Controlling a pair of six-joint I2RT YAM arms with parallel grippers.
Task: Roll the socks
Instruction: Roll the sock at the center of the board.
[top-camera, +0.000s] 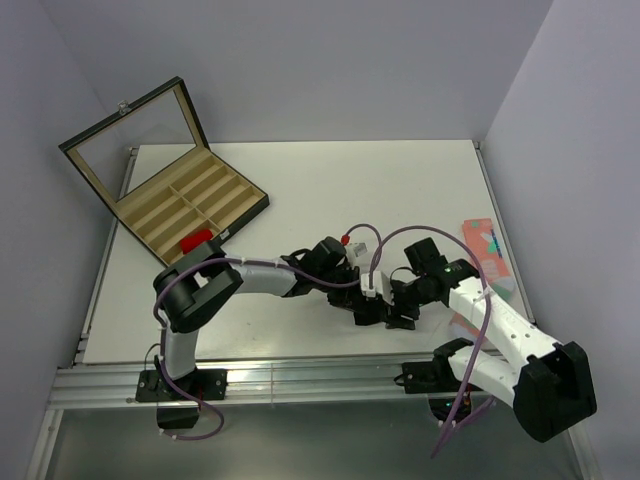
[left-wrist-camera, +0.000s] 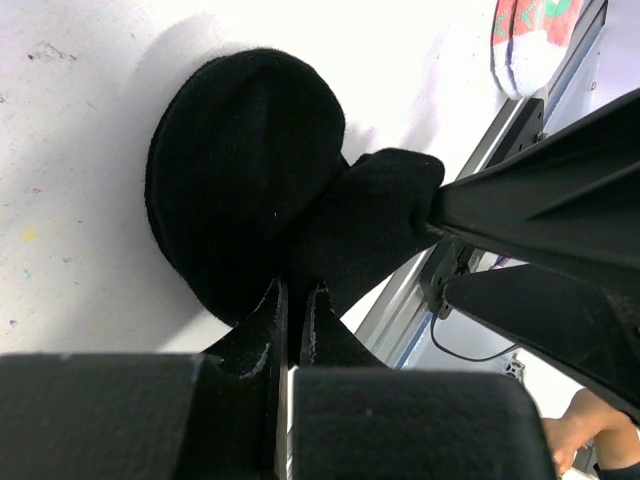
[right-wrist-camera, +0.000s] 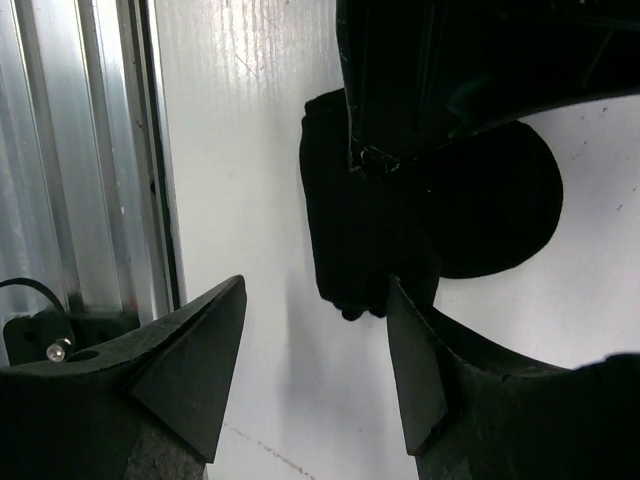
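Observation:
The black sock (left-wrist-camera: 240, 180) lies as a rounded lump near the table's front edge, with a loose fold (left-wrist-camera: 380, 230) trailing off it. My left gripper (left-wrist-camera: 295, 315) is shut on the near edge of that fold. My right gripper (right-wrist-camera: 315, 335) is open, its jaws wide apart just short of the sock's end (right-wrist-camera: 360, 240), touching nothing that I can see. In the top view the two grippers, left (top-camera: 362, 300) and right (top-camera: 402, 308), meet over the sock. The red sock (top-camera: 195, 241) lies at the front corner of the open box. No white cuff stripes show.
An open black box (top-camera: 190, 200) with tan compartments and a raised glass lid stands at the back left. A salmon-pink sock with green and white patches (top-camera: 487, 252) lies at the right edge. The aluminium front rail (right-wrist-camera: 80, 150) runs close beside the black sock.

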